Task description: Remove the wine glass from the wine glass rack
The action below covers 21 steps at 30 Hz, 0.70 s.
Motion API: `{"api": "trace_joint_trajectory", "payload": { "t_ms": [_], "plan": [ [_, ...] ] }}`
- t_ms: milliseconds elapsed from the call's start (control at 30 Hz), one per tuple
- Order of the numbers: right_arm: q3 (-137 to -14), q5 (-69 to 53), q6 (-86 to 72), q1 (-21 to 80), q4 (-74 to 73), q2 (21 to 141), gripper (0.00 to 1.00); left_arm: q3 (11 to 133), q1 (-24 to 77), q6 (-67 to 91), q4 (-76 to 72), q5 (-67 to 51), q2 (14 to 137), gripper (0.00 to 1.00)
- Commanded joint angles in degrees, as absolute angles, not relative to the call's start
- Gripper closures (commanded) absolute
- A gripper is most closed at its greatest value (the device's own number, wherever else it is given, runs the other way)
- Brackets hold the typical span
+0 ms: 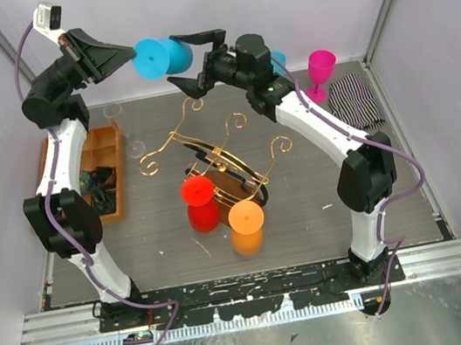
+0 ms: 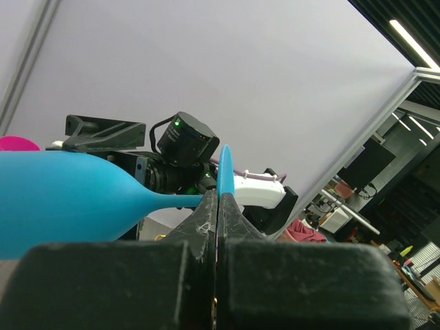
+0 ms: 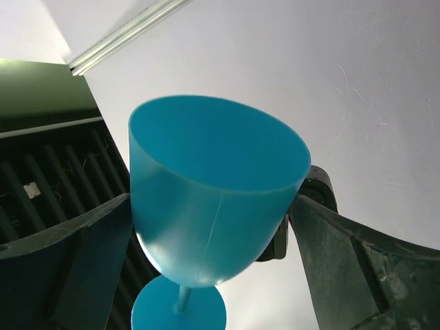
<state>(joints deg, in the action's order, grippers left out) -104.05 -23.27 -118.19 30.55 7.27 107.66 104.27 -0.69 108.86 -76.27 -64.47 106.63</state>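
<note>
A blue wine glass (image 1: 163, 57) is held on its side, high above the back of the table. My left gripper (image 1: 128, 55) is shut on the thin foot disc of that glass (image 2: 225, 172), its jaws pressed together on the edge. My right gripper (image 1: 191, 60) is open, with a finger on each side of the bowl (image 3: 213, 199); small gaps show between the fingers (image 3: 69, 254) and the bowl. The gold wire wine glass rack (image 1: 209, 151) stands mid-table. A red glass (image 1: 196, 191) and an orange glass (image 1: 245, 217) hang from it.
A pink glass (image 1: 321, 64) stands at the back right, next to a striped cloth (image 1: 353, 99). Another blue glass (image 1: 279, 58) peeks out behind the right arm. An orange compartment tray (image 1: 105, 171) lies at the left. A clear glass stands near it.
</note>
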Motion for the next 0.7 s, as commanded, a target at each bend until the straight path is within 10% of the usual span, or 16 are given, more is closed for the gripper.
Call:
{"api": "trace_joint_trajectory", "payload": {
  "t_ms": [0, 433, 533, 667],
  "plan": [
    [-106.8, -20.1, -121.7, 30.6, 8.5, 106.4, 0.0, 105.5, -0.5, 111.5, -81.8, -62.8, 106.8, 1.0],
    [-107.2, -17.9, -122.7, 30.2, 9.5, 107.2, 0.05, 105.2, -0.5, 112.8, -81.9, -63.3, 106.0, 1.0],
    [-106.7, -17.7, -122.4, 30.3, 10.1, 107.0, 0.09, 104.8, -0.5, 113.1, -81.9, -63.3, 106.0, 0.92],
    [-106.1, -17.0, -121.3, 30.2, 10.5, 106.5, 0.15, 103.9, -0.4, 113.0, -82.0, -63.1, 105.6, 0.57]
  ]
}}
